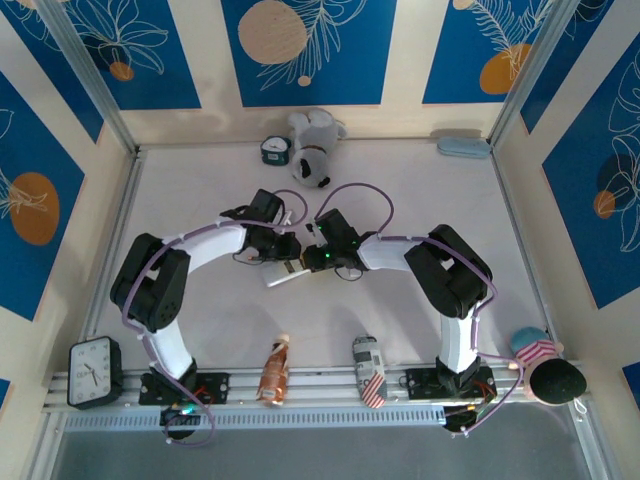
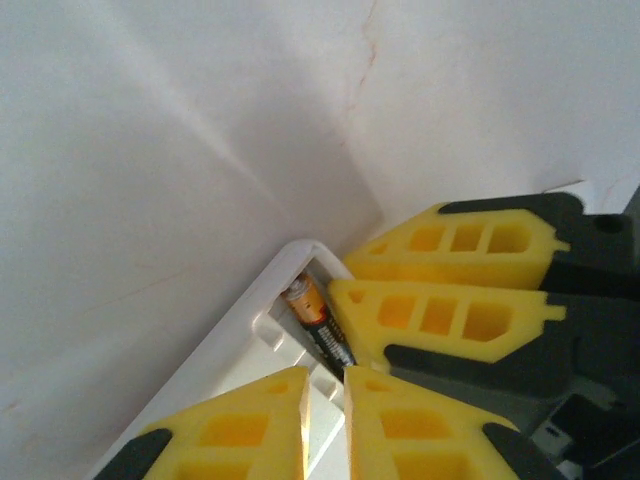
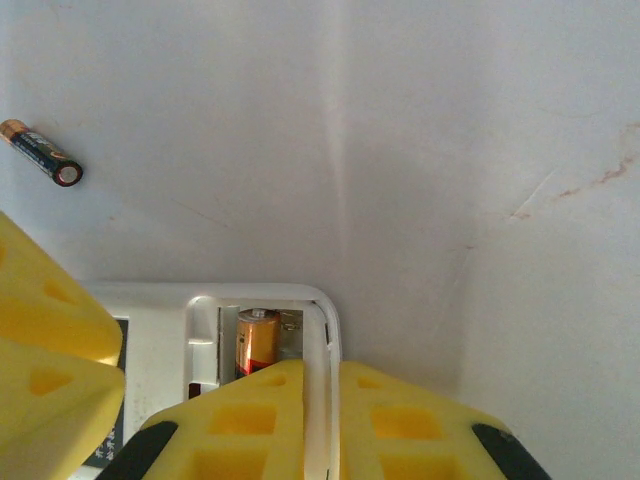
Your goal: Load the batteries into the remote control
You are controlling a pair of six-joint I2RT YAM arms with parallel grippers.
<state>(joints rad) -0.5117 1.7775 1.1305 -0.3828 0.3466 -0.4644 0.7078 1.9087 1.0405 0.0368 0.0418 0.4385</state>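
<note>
You are pinching the wall of the remote control point(image 3: 150, 350) in the right gripper point(image 3: 322, 378) to steady it as one battery point(image 3: 257, 340) is sitting in its bay, the other battery point(image 3: 42, 153) lying apart on the table point(image 3: 450, 150), and whether the left gripper point(image 2: 326, 390) is grasping cannot be told.

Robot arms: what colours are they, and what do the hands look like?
The left arm and right arm are white with chunky black joints and looping purple cables. The left hand and right hand have yellow fingers with square holes and black backs.
</note>
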